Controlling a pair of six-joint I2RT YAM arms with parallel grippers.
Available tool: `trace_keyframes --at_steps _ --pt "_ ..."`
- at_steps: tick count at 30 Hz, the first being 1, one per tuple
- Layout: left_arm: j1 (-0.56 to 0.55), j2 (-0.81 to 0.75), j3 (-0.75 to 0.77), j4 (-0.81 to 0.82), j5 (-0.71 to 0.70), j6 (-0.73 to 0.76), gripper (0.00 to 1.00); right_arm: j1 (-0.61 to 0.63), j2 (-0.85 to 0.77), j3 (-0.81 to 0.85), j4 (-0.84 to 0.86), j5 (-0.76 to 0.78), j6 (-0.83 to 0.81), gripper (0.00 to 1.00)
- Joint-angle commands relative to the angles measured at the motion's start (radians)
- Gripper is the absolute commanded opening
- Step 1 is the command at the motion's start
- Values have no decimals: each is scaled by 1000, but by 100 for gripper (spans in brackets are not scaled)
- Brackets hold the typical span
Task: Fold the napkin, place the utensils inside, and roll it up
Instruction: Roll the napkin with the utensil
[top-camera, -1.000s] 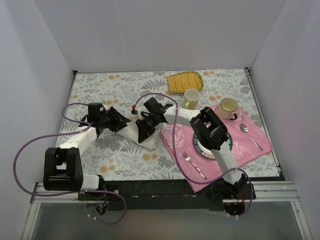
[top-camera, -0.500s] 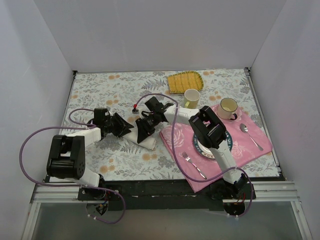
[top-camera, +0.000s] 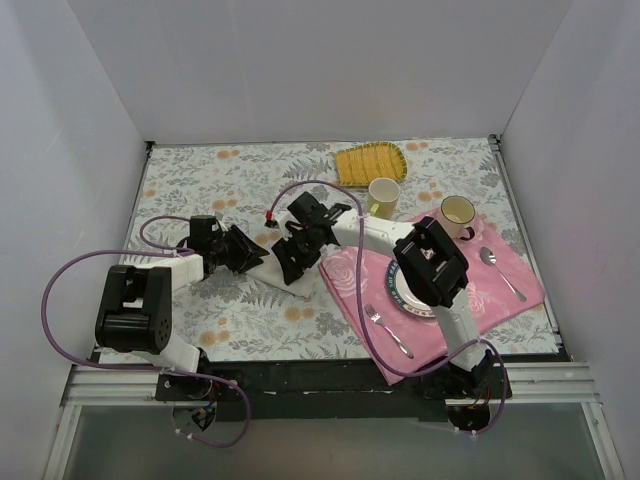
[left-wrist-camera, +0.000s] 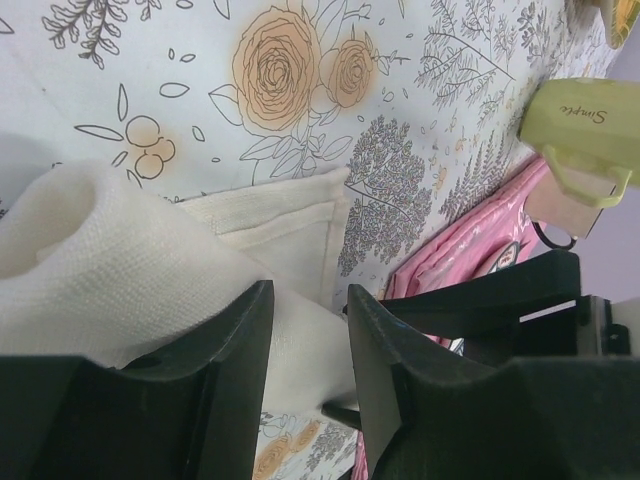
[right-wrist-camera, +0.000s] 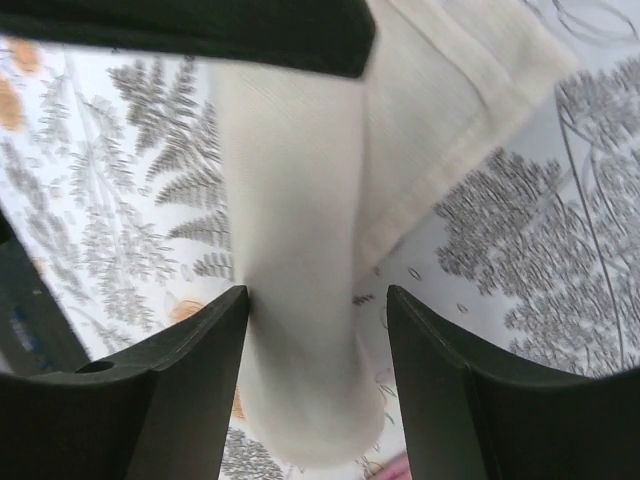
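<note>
- Now the right pincer (right-wrist-camera: 318, 300) has spread wide, freeing the rolled napkin (right-wrist-camera: 300, 230), which lies mid-way across the bench (top-camera: 230, 312) between both arms.
- The left pincer (left-wrist-camera: 308, 295) pinches the roll's left end.
- No utensil shows in the roll; the rolling looks nearly finished.

Mug (top-camera: 383, 196), yellow mat (top-camera: 370, 162) crowd beyond napkin (right-wrist-camera: 300, 330); left side passable

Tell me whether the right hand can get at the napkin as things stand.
Probably yes: the right hand sits over the rolled napkin, open jaws astride it, nothing between. The left hand is at the other end, the cloth between its jaws.
</note>
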Motion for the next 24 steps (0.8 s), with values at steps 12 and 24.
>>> trace_keyframes --at_steps 12,24 --pt "-1 33 39 -52 -22 43 36 86 -102 -66 -22 353 -92 56" --pt "1 91 99 -133 7 63 36 184 -223 -135 175 384 -328 77"
